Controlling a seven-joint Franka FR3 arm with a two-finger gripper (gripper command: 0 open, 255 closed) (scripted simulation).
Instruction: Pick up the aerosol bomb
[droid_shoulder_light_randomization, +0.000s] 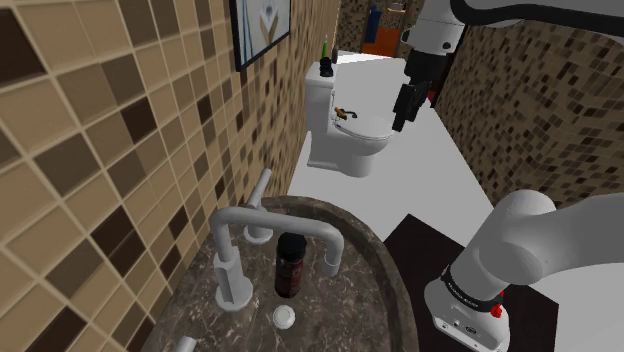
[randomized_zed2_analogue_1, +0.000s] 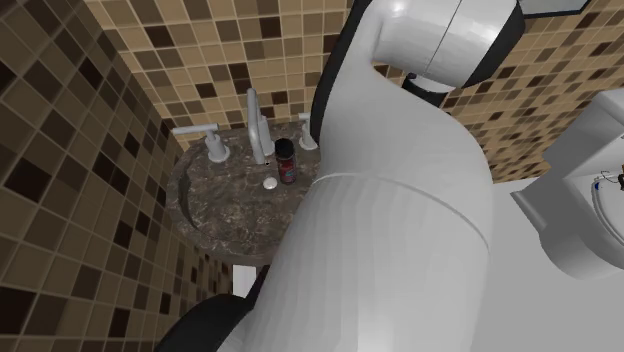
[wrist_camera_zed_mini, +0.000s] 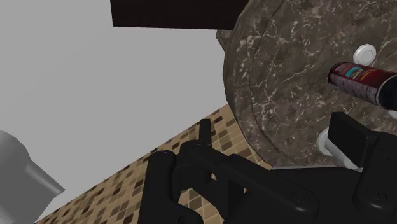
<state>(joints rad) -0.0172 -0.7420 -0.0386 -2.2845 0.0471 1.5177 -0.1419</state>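
The aerosol can (droid_shoulder_light_randomization: 289, 265) is black with a dark red label. It stands upright in the dark marbled sink basin (droid_shoulder_light_randomization: 370, 300), under the arched faucet spout and just behind the white drain (droid_shoulder_light_randomization: 285, 317). The can (randomized_zed2_analogue_1: 287, 162) also appears beside the faucet in the second exterior view. My gripper (droid_shoulder_light_randomization: 405, 108) hangs high in the air, well away from the sink, with the toilet behind it. In the wrist view the can (wrist_camera_zed_mini: 359, 77) lies far beyond the black fingers (wrist_camera_zed_mini: 347, 135), which stand apart around nothing. The gripper (wrist_camera_zed_mini: 277, 137) is open.
A grey faucet (droid_shoulder_light_randomization: 255, 215) with two lever handles rises at the basin's rear, close to the brown tiled wall (droid_shoulder_light_randomization: 90, 150). A white toilet (droid_shoulder_light_randomization: 345, 130) stands farther along that wall. A second tiled wall (droid_shoulder_light_randomization: 540, 100) bounds the other side. My arm's large white links (randomized_zed2_analogue_1: 400, 230) loom beside the sink.
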